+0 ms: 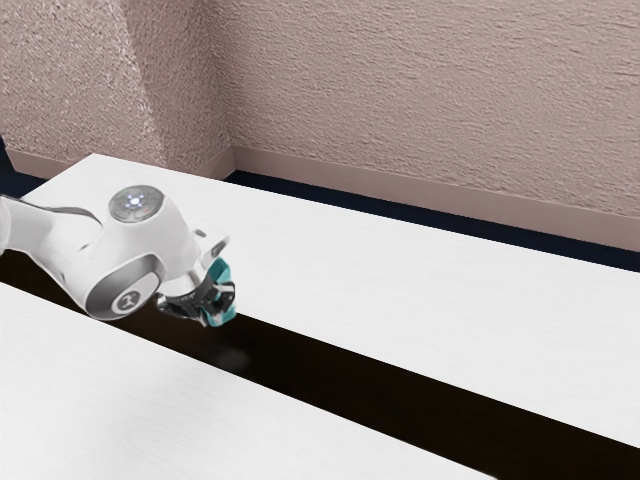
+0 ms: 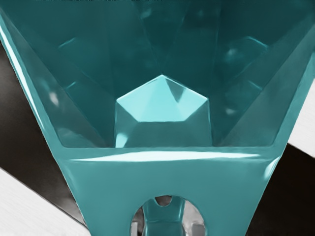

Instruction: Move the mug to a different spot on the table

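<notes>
The teal mug is right under the hand, its faceted inside open to the wrist view. The gripper clasps it between both fingers, at the dark strip between the white table slabs. Beyond stands a pink wall.

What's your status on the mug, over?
Gripper shut on teal mug. Mug over near edge of dark strip between the white table surfaces. Nothing seen in the way.
</notes>
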### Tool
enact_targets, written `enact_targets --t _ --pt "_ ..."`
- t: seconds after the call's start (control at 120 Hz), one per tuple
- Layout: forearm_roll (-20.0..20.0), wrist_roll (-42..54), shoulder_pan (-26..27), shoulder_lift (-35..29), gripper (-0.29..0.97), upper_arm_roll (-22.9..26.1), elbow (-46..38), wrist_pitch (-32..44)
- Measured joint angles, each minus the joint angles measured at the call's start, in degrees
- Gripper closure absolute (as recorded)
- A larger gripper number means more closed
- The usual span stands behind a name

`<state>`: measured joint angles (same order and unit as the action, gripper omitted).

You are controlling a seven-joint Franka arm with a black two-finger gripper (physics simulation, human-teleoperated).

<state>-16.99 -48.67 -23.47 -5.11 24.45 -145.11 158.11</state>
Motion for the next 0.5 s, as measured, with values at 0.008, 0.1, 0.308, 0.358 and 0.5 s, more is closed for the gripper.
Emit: enact_targets --t 0.008,0.1,0.308,0.358,0.5 --pt "0.0 0.02 0.02 0.0 0.74 0.15 -0.1 0.17" --pt "0.0 0.24 0.11 0.07 0.74 2.25 -0.66 1.73" --pt "0.11 0.78 0.12 0.64 0.74 4.17 -2.35 4.57" --pt "0.15 0.91 0.27 0.93 0.74 4.42 -2.42 5.09" --pt "-0.08 1.29 0.94 2.97 0.74 5.0 -2.39 6.49"
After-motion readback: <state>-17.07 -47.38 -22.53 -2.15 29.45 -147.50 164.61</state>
